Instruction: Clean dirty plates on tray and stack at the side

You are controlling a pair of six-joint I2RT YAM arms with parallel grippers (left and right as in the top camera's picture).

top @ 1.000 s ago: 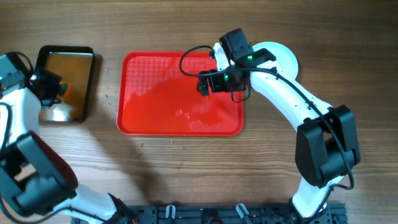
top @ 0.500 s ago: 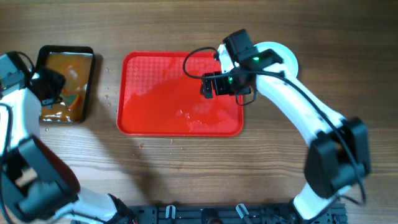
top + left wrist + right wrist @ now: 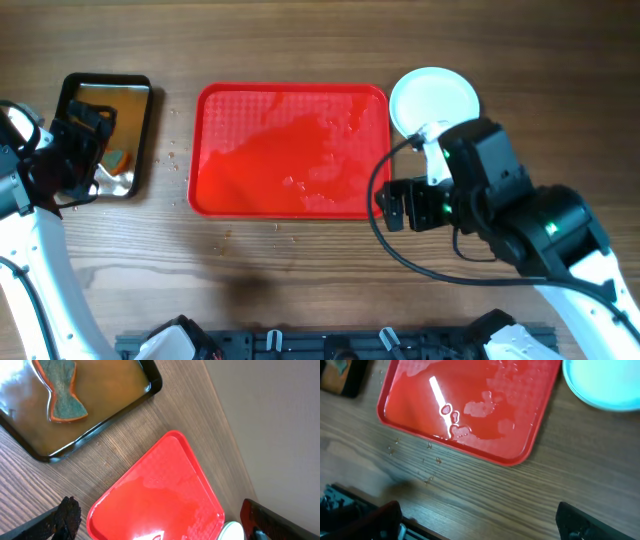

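Arms hang off the tray [image 3: 250,120], one on each side of it. The right gripper [image 3: 482,522] hovers over the table [image 3: 300,260] just off the tray's near right corner, its fingers [image 3: 380,522] spread wide with nothing between them. The left gripper [image 3: 161,519] hovers well to the left of the tray, above the black tray [image 3: 105,79], and its fingers are also spread wide and empty.

The tray holds a film of water with scattered droplets. The plates [image 3: 435,98] sit stacked on the table just beside the tray's far right corner. The top one looks clean, and I cannot tell how many are in the stack. The black tray, left of the tray, holds brownish water and a sponge [image 3: 62,400] with an orange edge. Water drops [image 3: 430,455] dot the table along the tray's near and left sides.
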